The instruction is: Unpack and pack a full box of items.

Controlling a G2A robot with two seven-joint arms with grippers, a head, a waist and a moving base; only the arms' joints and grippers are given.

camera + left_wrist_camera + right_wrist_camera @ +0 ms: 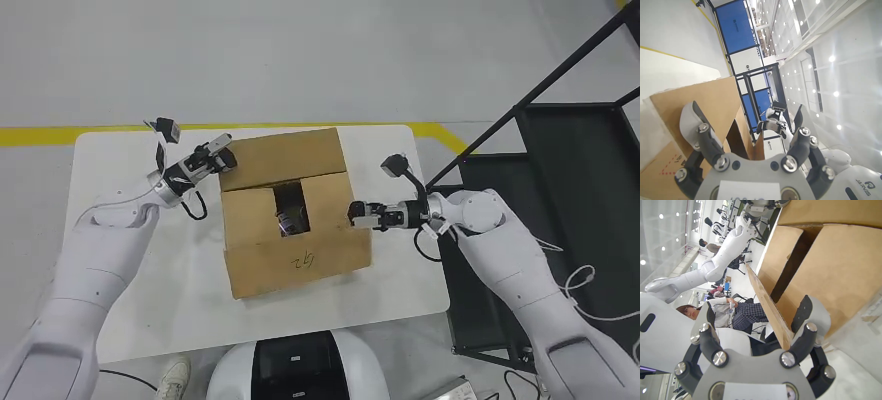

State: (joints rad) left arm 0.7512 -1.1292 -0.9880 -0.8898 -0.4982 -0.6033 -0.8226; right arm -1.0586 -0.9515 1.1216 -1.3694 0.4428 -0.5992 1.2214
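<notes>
Both spread apart, my left hand [224, 156] is at the far-left corner of the box [300, 262], right hand [355, 213] at its right.

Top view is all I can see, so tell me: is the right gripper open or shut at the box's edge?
Observer: Open. The right gripper has a raised flap standing edge-on between its fingers, which are wide apart.
Operator: And the left gripper?
Observer: The left gripper is open as well. One finger sits in front of a cardboard face of the box; I cannot tell if it touches.
Operator: What about its other finger?
Observer: That other finger stands clear of the cardboard.
</notes>
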